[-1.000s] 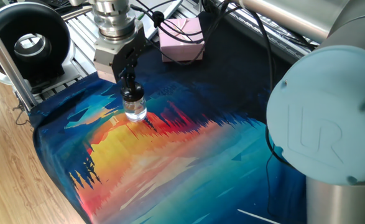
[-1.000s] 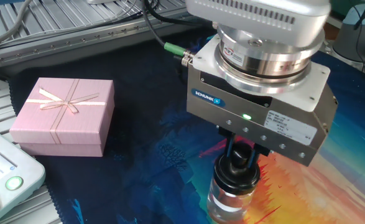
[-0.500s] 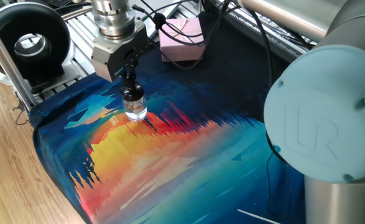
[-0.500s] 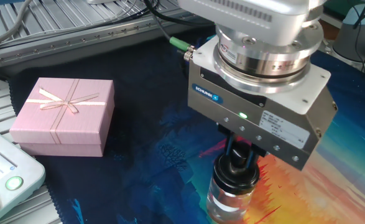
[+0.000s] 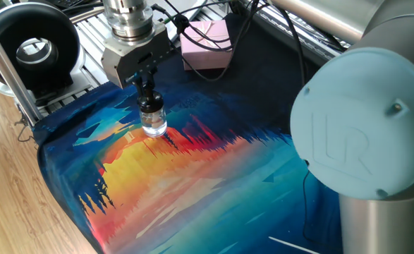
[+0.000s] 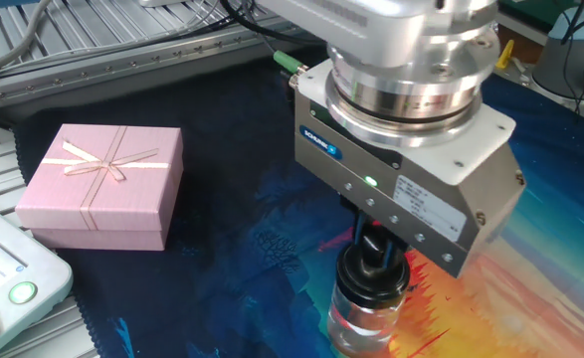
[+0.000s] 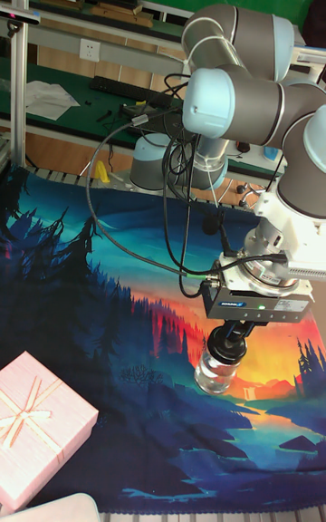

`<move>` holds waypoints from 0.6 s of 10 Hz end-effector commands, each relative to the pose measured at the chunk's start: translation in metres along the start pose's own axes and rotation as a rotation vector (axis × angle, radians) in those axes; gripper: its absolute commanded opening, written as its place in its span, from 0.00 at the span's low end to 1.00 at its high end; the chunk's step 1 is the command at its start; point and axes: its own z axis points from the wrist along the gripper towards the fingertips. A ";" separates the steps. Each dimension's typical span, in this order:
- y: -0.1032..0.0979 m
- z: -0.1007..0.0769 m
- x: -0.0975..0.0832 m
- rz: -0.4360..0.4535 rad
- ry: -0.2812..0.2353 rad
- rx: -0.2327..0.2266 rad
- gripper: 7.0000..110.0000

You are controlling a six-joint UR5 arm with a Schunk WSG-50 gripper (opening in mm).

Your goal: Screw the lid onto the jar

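Your arm (image 7: pixel 244 42) is built from silver-grey tubes joined by rounded joints with pale blue-grey caps; the big cap (image 5: pixel 355 137) nearest one fixed camera carries an embossed "UR" mark and a few small screws around its rim. At the wrist you see a stack of polished metal rings (image 6: pixel 411 75). Below sits a boxy silver gripper body (image 6: pixel 401 189) with a blue SCHUNK label, a small lit green light, a white printed sticker and a row of dark screws. Its two fingers (image 6: pixel 374 249) are slim and black. Black cables (image 7: pixel 172 205) loop from the arm to the body, one ending in a green-collared metal plug (image 6: pixel 290 64).
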 end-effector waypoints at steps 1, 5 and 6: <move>0.005 -0.001 -0.004 0.068 0.005 -0.038 0.00; 0.013 -0.001 -0.008 0.132 0.002 -0.077 0.00; 0.010 -0.001 -0.008 0.139 0.001 -0.071 0.00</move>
